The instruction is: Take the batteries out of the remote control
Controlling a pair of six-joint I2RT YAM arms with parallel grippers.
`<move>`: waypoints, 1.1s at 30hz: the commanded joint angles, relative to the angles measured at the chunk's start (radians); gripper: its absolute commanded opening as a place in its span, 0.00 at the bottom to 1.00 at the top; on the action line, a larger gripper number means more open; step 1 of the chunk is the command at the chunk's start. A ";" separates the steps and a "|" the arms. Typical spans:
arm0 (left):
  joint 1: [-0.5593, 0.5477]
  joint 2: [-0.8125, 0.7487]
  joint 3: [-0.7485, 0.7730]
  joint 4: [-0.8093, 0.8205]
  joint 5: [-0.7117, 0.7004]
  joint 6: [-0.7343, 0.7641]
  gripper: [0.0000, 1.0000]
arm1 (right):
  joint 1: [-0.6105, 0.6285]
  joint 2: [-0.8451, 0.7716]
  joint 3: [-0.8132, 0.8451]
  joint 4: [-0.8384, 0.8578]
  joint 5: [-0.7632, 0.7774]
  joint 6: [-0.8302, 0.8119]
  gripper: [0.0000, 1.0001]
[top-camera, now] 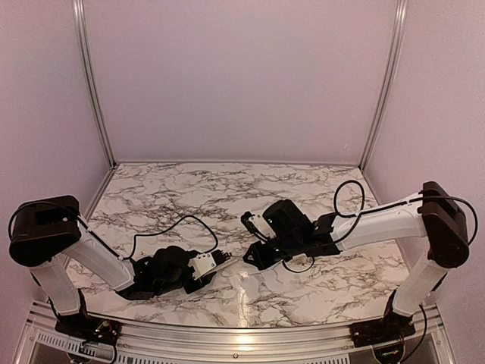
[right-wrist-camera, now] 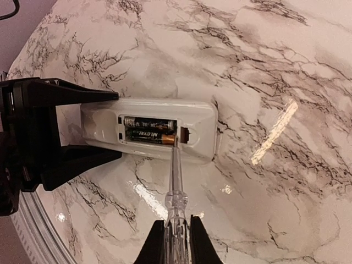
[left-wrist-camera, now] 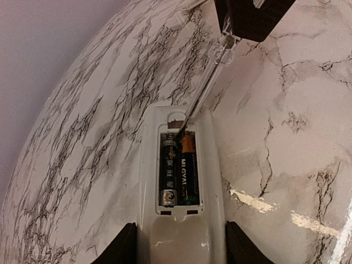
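Observation:
My left gripper (left-wrist-camera: 181, 248) is shut on the remote control (left-wrist-camera: 165, 236), a slim white bar held at its two long sides just above the marble table. Its back is uncovered, and two batteries (left-wrist-camera: 169, 170) (left-wrist-camera: 188, 170) lie side by side in the recess. My right gripper (right-wrist-camera: 177, 242) is shut on a clear-handled screwdriver (right-wrist-camera: 176, 187). The screwdriver's tip touches the copper-coloured end of the nearer battery (right-wrist-camera: 151, 135), beside the other battery (right-wrist-camera: 148, 123). From above, both grippers (top-camera: 216, 262) (top-camera: 254, 258) meet near the table's front middle.
The marble tabletop (top-camera: 227, 189) stretches back to pale walls with aluminium posts (top-camera: 91, 83) at the corners. A metal rail (top-camera: 242, 334) runs along the near edge. Black cables (top-camera: 170, 224) loop from both arms.

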 commanded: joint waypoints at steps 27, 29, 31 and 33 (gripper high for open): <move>-0.032 0.038 0.067 0.192 0.130 -0.012 0.00 | -0.096 0.044 -0.391 0.534 -0.121 0.100 0.00; -0.030 0.041 0.068 0.195 0.131 -0.019 0.00 | -0.096 0.048 -0.402 0.548 -0.114 0.102 0.00; -0.025 0.043 0.071 0.197 0.140 -0.027 0.00 | -0.096 0.056 -0.409 0.559 -0.110 0.104 0.00; -0.021 0.044 0.072 0.200 0.151 -0.037 0.00 | -0.097 0.060 -0.418 0.568 -0.101 0.106 0.00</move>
